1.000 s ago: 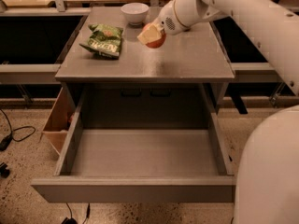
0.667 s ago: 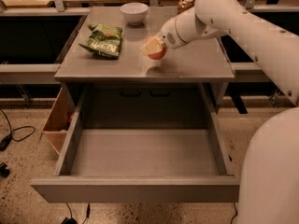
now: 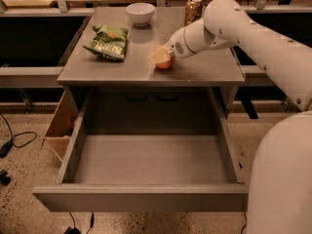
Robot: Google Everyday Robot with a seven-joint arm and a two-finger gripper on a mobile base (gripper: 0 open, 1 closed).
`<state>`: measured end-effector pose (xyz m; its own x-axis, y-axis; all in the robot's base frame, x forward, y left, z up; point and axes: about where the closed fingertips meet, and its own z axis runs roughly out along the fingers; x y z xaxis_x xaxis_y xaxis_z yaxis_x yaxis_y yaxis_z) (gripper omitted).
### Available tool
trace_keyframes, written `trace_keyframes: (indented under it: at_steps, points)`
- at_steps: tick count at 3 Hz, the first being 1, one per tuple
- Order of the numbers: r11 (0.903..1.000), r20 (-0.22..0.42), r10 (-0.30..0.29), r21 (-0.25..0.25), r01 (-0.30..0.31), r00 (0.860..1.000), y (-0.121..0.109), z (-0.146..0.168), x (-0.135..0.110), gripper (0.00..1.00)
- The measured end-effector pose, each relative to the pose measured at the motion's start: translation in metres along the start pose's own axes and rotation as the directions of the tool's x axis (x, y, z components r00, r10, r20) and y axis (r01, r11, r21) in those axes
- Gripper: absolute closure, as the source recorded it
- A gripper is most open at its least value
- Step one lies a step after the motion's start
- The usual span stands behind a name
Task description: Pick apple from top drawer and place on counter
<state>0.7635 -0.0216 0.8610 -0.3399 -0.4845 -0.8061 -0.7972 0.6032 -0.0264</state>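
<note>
The red-orange apple is low over the front middle of the grey counter, at or just above its surface. My gripper comes in from the right and is opening around the apple, with a pale finger across its left side. The top drawer is pulled fully out below the counter, and its grey floor is bare. Its front panel is nearest the camera.
A green chip bag lies on the counter's left side. A white bowl and a can stand at the back. A tan wooden box sits left of the drawer. Cables lie on the floor.
My gripper has carried the apple down and slightly right, from above the counter's middle to its front part near the surface. The drawer has not moved.
</note>
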Motion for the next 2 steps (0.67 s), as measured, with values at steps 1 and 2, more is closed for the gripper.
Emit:
trace_keyframes:
  at_steps: [1,2]
  points:
    - [1.0000,0.000,0.000,0.000,0.000,1.000,0.0000,0.0000,0.0000,0.55]
    - [1.0000,0.000,0.000,0.000,0.000,1.000,0.0000,0.0000,0.0000,0.32]
